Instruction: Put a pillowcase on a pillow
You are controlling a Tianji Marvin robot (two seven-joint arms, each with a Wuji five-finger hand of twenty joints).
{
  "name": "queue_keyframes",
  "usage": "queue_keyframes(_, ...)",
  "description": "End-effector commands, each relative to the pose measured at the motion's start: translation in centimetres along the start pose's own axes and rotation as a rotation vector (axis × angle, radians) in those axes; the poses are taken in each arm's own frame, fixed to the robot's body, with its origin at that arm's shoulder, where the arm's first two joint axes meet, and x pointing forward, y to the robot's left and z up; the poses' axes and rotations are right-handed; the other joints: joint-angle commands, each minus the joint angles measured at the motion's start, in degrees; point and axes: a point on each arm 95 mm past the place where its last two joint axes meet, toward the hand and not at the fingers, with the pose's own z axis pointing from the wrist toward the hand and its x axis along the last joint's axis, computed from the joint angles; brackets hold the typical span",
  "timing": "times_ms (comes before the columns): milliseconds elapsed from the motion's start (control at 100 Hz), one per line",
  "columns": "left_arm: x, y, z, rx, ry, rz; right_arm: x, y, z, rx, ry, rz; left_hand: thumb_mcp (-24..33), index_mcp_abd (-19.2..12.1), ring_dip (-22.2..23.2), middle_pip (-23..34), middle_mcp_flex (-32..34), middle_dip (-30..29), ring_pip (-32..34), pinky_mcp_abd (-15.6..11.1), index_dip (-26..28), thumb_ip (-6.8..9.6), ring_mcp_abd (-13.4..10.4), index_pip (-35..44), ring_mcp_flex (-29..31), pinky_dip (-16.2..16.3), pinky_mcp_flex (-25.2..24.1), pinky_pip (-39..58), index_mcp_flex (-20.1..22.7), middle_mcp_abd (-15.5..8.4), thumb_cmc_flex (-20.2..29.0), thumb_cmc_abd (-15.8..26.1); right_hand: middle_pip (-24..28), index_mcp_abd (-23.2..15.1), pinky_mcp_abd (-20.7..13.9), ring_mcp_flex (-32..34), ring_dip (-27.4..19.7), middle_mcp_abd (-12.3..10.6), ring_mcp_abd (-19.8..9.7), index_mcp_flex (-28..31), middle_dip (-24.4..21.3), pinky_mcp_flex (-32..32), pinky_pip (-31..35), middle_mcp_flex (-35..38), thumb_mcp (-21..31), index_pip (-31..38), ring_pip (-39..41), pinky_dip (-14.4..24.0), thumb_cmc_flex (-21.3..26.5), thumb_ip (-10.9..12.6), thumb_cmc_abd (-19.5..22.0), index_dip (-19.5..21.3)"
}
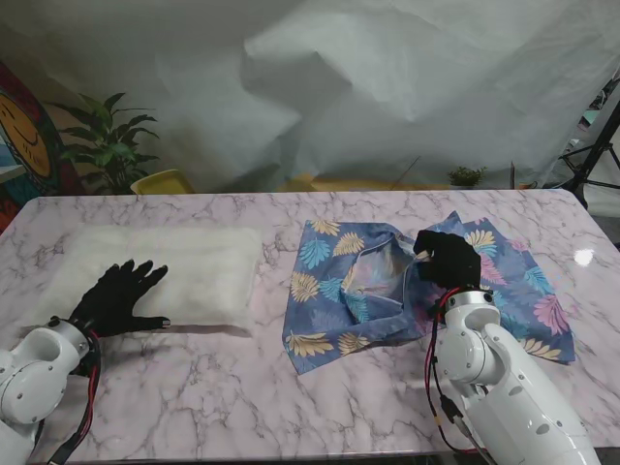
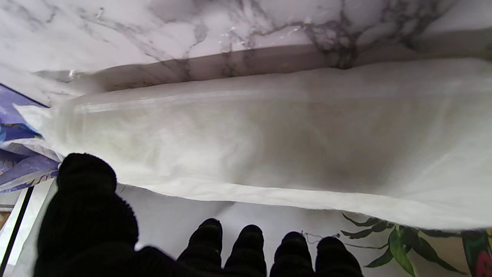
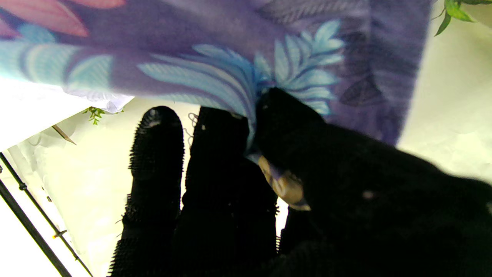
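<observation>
Right hand is pinching the floral pillowcase at 3 o'clock on the marble bench, while left hand, fingers spread, is hovering over the white pillow at 9 o'clock.

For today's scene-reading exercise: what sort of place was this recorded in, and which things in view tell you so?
Probably a staged recording or lab space, not a bedroom. A white sheet backdrop hangs behind the marble-patterned table, a black stand's legs show at the right edge, and potted plants sit behind as dressing.

White pillow, blue leaf-print pillowcase
</observation>
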Motion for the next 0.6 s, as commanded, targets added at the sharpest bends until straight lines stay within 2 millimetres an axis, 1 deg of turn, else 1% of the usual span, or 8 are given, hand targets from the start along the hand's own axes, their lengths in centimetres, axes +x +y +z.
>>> queue_keyframes(0,-0.3,0.6,0.1,-0.002,-0.005,-0.01,-0.1,-0.3,-0.1,0.009,-0.01,0.009,-0.7,0.1,-0.7,-1.3,-2.7,-0.9,-1.8,-1.3,-1.0,-1.73,0.6,-1.4,-1.7,-1.4,-0.3,-2.7,-1.6,1.3,-1.7,-0.6,3.3,0.2,-0.2,1.4,0.5,-1.6,0.1,2.5,1.9,0.2,-0.2,2.2,1.2,5.1,2.3,1.0,3.3,2.0,1.9,0.3)
queue_keyframes(80,-0.3,0.7,0.6,0.005,-0.008,0.013,-0.1,-0.4,-0.2,0.013,-0.011,0.011,-0.4,0.5,-0.7,-1.3,-2.7,-0.9,-1.8,-1.2,-1.0,-1.64,0.4,-1.3,-1.6,-1.4,-0.3,-2.6,-1.6,1.6,-0.8,-1.4,3.3,0.2,-0.2,1.4,0.5,-1.6,0.1,2.5,2.0,0.2,-0.2,2.3,1.2,5.1,2.3,1.1,3.3,2.0,1.9,0.3)
queue_keyframes(160,0.0,0.6,1.0,-0.006,0.0,0.05,-0.1,-0.4,-0.3,0.019,-0.01,0.008,-0.1,1.0,-0.7,-1.3,-2.7,-0.9,-1.8,-0.9,-1.1,-1.53,1.0,-1.3,-1.7,-1.4,-0.3,-2.6,-1.6,2.1,0.3,-2.2,3.3,0.2,-0.2,1.4,0.5,-1.6,0.1,2.5,2.0,0.2,-0.3,2.3,1.3,5.1,2.2,1.3,3.3,2.0,1.8,0.3)
queue_keyframes(290,0.3,0.4,1.6,-0.046,0.007,0.121,-0.1,-0.1,-0.5,0.014,-0.011,0.014,1.2,2.2,-0.7,-1.3,-2.8,-0.9,-1.8,0.0,-1.1,-0.75,2.0,-1.3,-1.8,-1.5,-0.5,-2.7,-1.6,3.1,5.2,-4.4,3.3,0.2,-0.1,1.4,0.5,-1.6,0.2,2.5,2.0,0.1,-0.3,2.3,1.3,5.1,2.3,1.5,3.3,2.0,1.9,0.3)
queue_keyframes(370,0.4,0.5,2.1,-0.073,0.007,0.133,-0.1,0.0,-0.5,0.01,-0.011,0.019,1.5,2.3,-0.7,-1.3,-2.8,-0.9,-1.8,0.5,-1.1,-0.26,2.7,-1.3,-1.9,-1.5,-0.5,-2.7,-1.6,3.5,6.8,-5.1,3.4,0.2,-0.1,1.4,0.6,-1.6,0.2,2.5,2.1,0.1,-0.3,2.3,1.3,5.1,2.3,1.6,3.3,1.9,1.8,0.3)
queue_keyframes(430,0.5,0.6,2.4,-0.104,0.007,0.146,-0.1,0.0,-0.6,0.009,-0.01,0.019,1.9,2.5,-0.7,-1.4,-2.9,-0.9,-1.8,0.7,-1.1,0.07,3.3,-1.3,-2.0,-1.5,-0.6,-2.7,-1.6,4.4,8.2,-5.7,3.3,0.3,-0.1,1.4,0.5,-1.6,0.3,2.5,2.1,0.1,-0.4,2.3,1.3,5.1,2.3,1.7,3.2,1.9,1.8,0.3)
queue_keyframes(440,0.5,0.6,2.5,-0.11,0.006,0.15,-0.1,0.1,-0.6,0.008,-0.01,0.019,2.0,2.7,-0.7,-1.4,-2.9,-0.9,-1.8,1.0,-1.1,0.14,3.7,-1.3,-2.1,-1.5,-0.6,-2.7,-1.6,4.9,8.5,-5.8,3.3,0.3,-0.1,1.4,0.5,-1.6,0.2,2.5,2.1,0.1,-0.4,2.3,1.3,5.1,2.3,1.7,3.3,2.0,1.8,0.3)
queue_keyframes(590,0.0,1.2,3.4,-0.168,-0.009,0.189,-0.1,0.1,-0.9,0.005,-0.01,0.026,2.3,3.7,-0.8,-1.4,-3.1,-1.0,-1.9,2.8,-1.1,0.46,5.7,-1.3,-2.3,-1.5,-0.9,-2.8,-1.6,6.9,9.8,-5.9,3.3,0.3,0.3,1.4,0.5,-1.5,0.3,2.5,2.1,-0.1,-0.5,2.3,1.3,5.1,2.2,1.9,3.3,1.9,1.9,0.3)
